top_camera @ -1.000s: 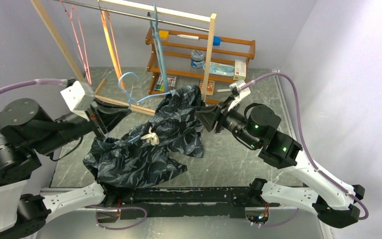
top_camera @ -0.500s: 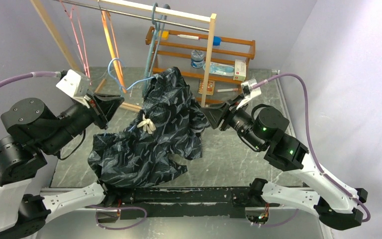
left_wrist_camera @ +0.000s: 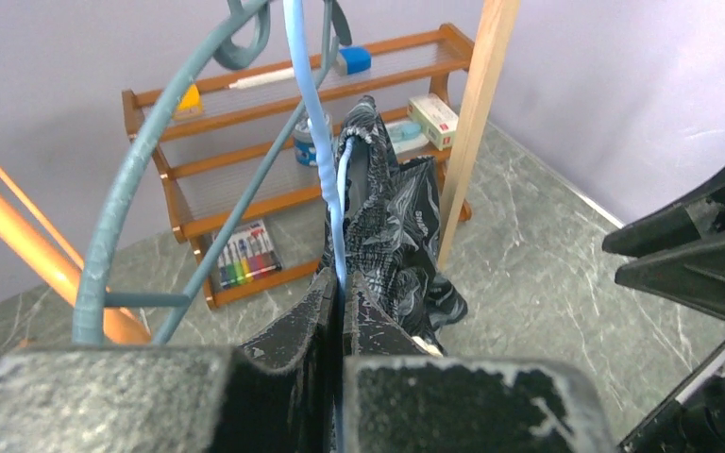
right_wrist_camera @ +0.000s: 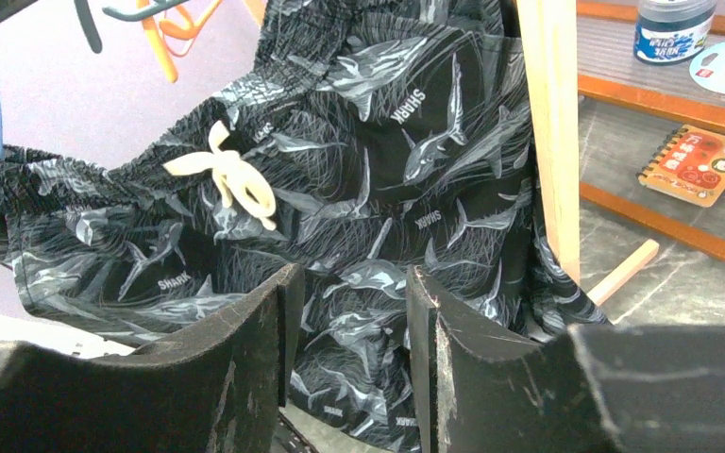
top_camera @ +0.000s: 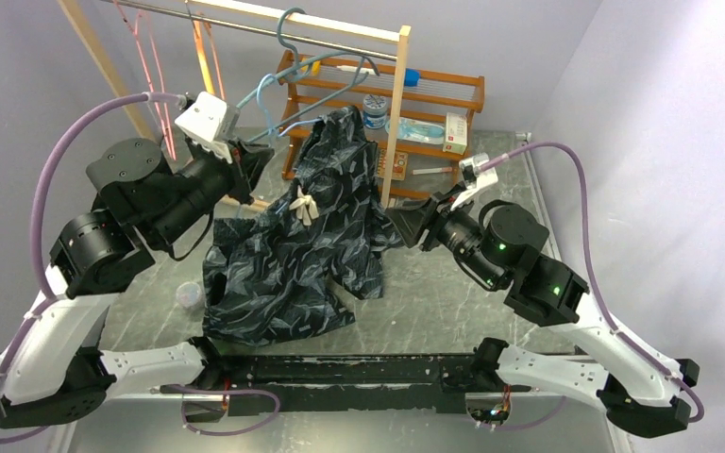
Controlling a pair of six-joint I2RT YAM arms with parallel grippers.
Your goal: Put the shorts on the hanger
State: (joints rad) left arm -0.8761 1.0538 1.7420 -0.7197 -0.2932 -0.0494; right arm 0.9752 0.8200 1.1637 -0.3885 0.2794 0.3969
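You can't see how the hanger (left_wrist_camera: 308, 94) runs inside the shorts (top_camera: 311, 236): its light-blue wire vanishes into the bunched fabric. From above, your left gripper (left_wrist_camera: 342, 283) shows clear of the dark cloth, but the wrist view shows its jaws clamped on that wire, shorts dangling just beyond. Your right gripper (right_wrist_camera: 347, 311) is spread apart, empty, near the hanging cloth, whose lower folds hang free above the table (top_camera: 434, 293)

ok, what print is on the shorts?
The shorts are black with pale sharks and SHARK lettering; clearest in right wrist view.
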